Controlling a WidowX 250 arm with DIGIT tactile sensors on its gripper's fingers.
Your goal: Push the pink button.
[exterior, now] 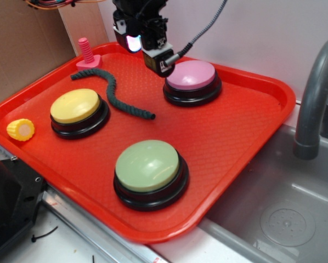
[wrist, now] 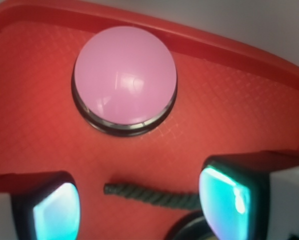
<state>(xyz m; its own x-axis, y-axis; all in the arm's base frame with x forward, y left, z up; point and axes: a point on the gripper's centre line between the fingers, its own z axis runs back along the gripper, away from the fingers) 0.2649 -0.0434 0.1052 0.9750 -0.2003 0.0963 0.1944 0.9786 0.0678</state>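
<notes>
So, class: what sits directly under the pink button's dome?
The pink button rests on a black circular base, seen as a dark ring around the dome, standing on the red tray. The tray surface beneath the base is covered.

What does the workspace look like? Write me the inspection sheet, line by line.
Surface: red tray, beside a sink.
Job's things: pink button, upright at the tray's far side, untouched.
Clutter: yellow button, green button, dark rope, pink bolt, toy corn.
Grippers: gripper open, above the tray, short of the pink button; fingers empty.
Cables: grey cable to the arm.
Surroundings: faucet, cardboard.
</notes>
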